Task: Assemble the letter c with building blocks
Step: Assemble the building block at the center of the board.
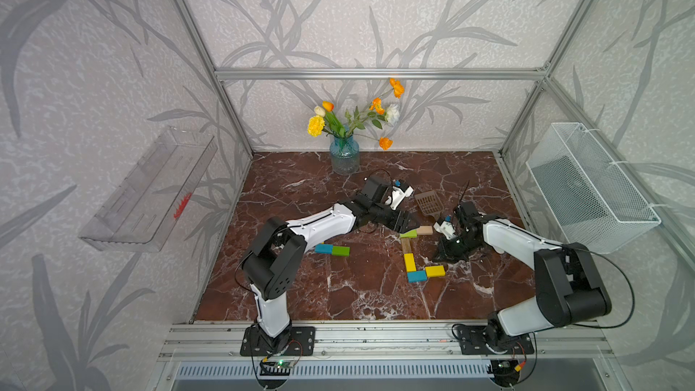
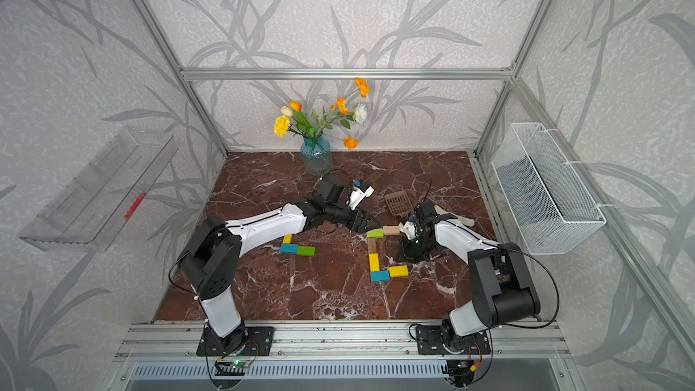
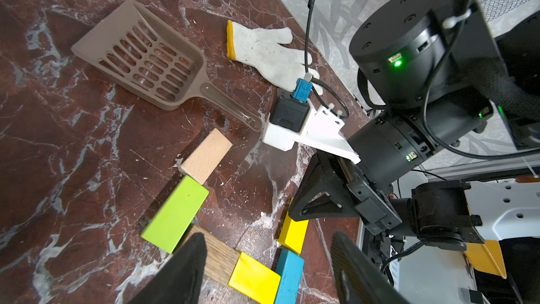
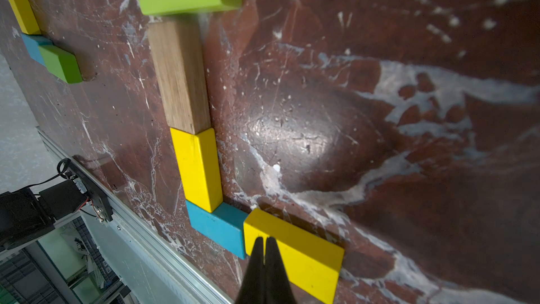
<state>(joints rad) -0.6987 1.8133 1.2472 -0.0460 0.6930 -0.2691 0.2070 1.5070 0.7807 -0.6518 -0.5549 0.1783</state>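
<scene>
Near edge: your R gripper [image 4: 264, 241], jaws clenched, empty, tips at yellow block [image 4: 304, 255], likely nudging C's lower arm flush w/ blue block [image 4: 216, 229]. Farther: your L gripper [image 1: 411, 225] spread wide, nothing held, hovering by lime block [image 1: 408, 234], C's top corner.

- Red-brown marble-look tabletop [image 4: 321, 141] — glossy, finely scratched.
- Dark bare-wood rectangular block [image 4: 179, 74] — matt, grainy.
- Yellow painted rectangular block [image 4: 198, 168] — smooth, slight sheen.
- Brown slotted plastic scoop [image 3: 140, 57] — matt.
- White knitted cloth glove [image 3: 263, 48].
</scene>
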